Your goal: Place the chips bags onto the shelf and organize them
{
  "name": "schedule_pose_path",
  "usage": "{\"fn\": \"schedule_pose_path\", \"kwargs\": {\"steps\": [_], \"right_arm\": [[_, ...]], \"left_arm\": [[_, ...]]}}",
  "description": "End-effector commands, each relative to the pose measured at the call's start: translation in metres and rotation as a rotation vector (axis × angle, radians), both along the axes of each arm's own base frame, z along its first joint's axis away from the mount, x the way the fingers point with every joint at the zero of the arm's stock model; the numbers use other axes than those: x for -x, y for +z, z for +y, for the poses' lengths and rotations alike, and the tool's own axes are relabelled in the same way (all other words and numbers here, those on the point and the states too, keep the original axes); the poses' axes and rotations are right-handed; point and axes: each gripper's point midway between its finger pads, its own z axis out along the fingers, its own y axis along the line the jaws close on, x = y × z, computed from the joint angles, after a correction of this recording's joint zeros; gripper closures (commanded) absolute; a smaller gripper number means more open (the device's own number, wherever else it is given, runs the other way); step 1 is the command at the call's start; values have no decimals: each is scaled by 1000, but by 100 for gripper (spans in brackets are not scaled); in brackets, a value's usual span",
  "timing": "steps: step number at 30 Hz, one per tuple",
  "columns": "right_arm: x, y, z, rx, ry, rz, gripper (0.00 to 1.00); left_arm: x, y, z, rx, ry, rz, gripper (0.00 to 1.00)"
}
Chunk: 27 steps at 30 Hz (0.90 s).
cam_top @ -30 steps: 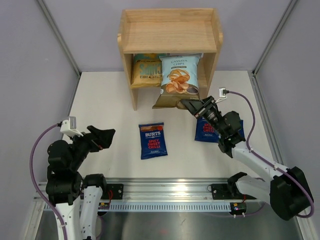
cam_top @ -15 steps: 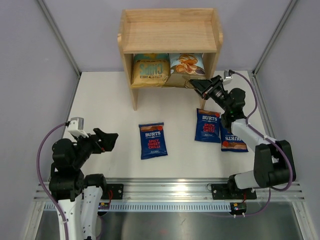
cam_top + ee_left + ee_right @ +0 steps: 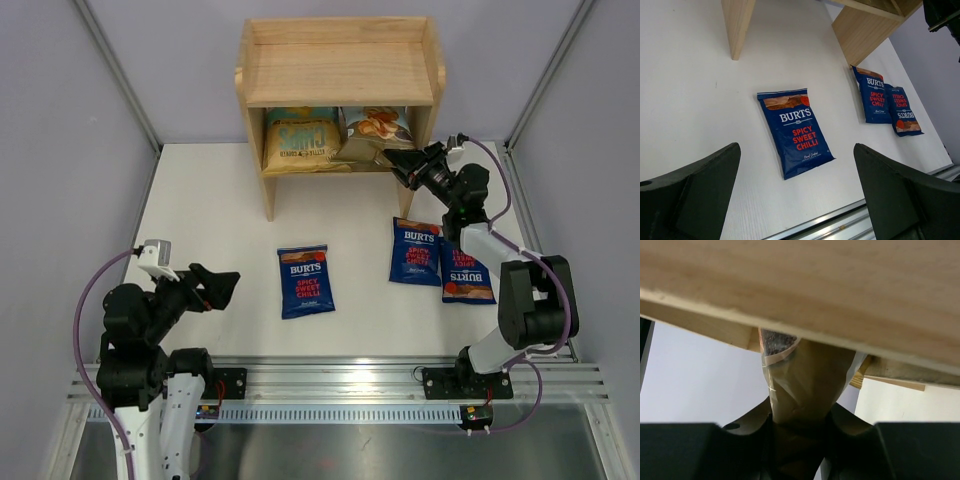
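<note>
Shelving overhead: right tool [image 3: 398, 160] holds the Cassava Chips bag [image 3: 374, 128] inside the shelf's [image 3: 340, 70] lower tier. Left wrist: left tool [image 3: 795, 146] gapes empty, facing a Burts bag [image 3: 795, 131] on the worktop [image 3: 700, 100]. Right wrist: jaws clenched on the bag's bottom edge; next I judge it should release and withdraw.

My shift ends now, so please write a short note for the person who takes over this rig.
Left claw: open, holds nothing, above the table near its own base.
Right claw: shut on the Cassava Chips bag, at the lower tier of the shelf.
Done: yellow bag sits in the lower tier, left; Cassava Chips bag beside it, not yet released.
Left: three Burts bags lie flat on the table, one in the middle, two touching at the right.
</note>
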Motion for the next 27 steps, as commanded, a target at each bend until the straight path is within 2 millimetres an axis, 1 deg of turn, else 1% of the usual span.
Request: {"fn": "schedule_pose_path", "kwargs": {"steps": [1,3,4,5,7,8,9,10,12,14,17,18,19,20,21,22,25,27], "right_arm": [[-12,22,-11,-24,-41,-51,85],[-13,10,-11,-20,-41,-15,70],[-13,6,-12,-19,-45,-2,65],[-10,-1,-12,-15,-50,25,62],[-5,-8,-15,6,-63,60,55],[-3,-11,-16,17,-69,73,53],[-2,-13,-16,24,-73,85,50],[3,-12,-18,35,-82,95,47],[6,-15,-20,49,-97,114,37],[10,-18,-23,65,-116,140,34],[14,-23,-26,60,-133,174,39],[15,-24,-26,52,-136,180,44],[16,-20,-26,31,-135,171,55],[15,-24,-27,21,-141,183,60],[15,-24,-28,1,-143,198,64],[13,-24,-29,-13,-151,195,70],[6,-19,-30,-49,-160,190,75],[1,-16,-30,-64,-159,189,76]], "left_arm": [[0,12,-5,-15,-44,-72,1],[0,11,-6,-15,-46,-70,1],[0,11,-6,-16,-46,-72,1],[0,11,-5,-16,-43,-69,1],[0,11,-5,-15,-44,-69,1],[-1,11,-5,-16,-43,-68,1],[-1,10,-5,-15,-44,-64,1],[-1,10,-5,-16,-46,-65,1],[-1,10,-5,-15,-43,-64,1],[-1,10,-6,-14,-46,-64,1],[-1,10,-5,-14,-44,-62,1],[-1,10,-5,-16,-46,-66,1],[-1,10,-5,-16,-43,-65,1],[-1,10,-5,-14,-44,-64,1],[-1,10,-5,-16,-44,-66,1],[-1,11,-6,-14,-46,-66,1],[-1,10,-6,-14,-46,-64,1],[-2,10,-5,-14,-44,-61,1]]}}
